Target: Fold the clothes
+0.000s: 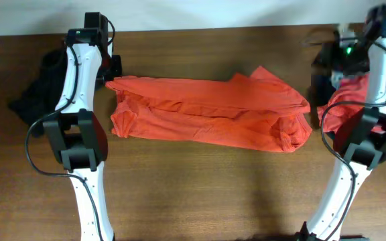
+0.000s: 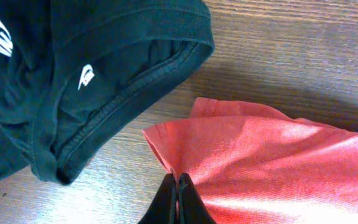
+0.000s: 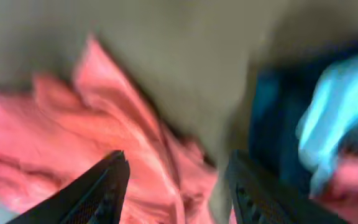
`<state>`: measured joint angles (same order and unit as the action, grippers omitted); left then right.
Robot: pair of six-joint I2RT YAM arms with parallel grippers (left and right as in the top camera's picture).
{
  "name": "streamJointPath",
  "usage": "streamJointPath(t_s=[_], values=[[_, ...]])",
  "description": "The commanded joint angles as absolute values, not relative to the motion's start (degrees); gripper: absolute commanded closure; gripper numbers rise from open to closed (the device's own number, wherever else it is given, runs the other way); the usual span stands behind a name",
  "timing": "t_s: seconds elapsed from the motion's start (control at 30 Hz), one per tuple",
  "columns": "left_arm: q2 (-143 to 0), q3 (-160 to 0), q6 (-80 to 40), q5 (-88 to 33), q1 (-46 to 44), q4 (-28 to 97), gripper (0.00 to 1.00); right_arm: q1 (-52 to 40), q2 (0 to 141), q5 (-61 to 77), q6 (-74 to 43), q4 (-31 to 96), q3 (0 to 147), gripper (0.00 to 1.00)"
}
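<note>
The orange-red soft T-shirt (image 1: 206,110) lies across the middle of the brown wooden table (image 1: 179,194), its edge pinched by the left gripper (image 2: 178,186). The right gripper (image 3: 178,162) is released, its view blurred. The left arm (image 1: 79,87) half hides the black crumpled garment (image 1: 32,100).

Orange-red T-shirt (image 1: 206,117), black garment (image 2: 73,74) with small white marks, brown wood-grain table (image 1: 200,194), my left pincer (image 2: 178,186) black, my right pincer (image 3: 178,160) black
</note>
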<state>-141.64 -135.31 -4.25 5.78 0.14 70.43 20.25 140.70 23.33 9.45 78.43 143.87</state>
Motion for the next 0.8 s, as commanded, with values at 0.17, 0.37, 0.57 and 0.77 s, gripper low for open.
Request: streamJointPath(t_s=[0.17, 0.37, 0.57, 0.77], values=[[-140.14, -134.91, -3.55, 5.76, 0.27, 69.8, 0.99, 8.16, 141.58, 16.16, 9.85, 65.73, 144.2, 0.45], [-140.14, -134.91, -3.55, 5.76, 0.27, 69.67, 0.99, 2.9, 146.65, 11.11, 8.75, 62.7, 144.2, 0.41], [-140.14, -134.91, -3.55, 5.76, 0.27, 69.43, 0.99, 0.8, 150.34, 7.66, 9.43, 63.02, 144.2, 0.4], [-140.14, -134.91, -3.53, 5.76, 0.27, 69.38, 0.99, -0.8, 152.16, 2.31, 9.89, 62.17, 144.2, 0.37]])
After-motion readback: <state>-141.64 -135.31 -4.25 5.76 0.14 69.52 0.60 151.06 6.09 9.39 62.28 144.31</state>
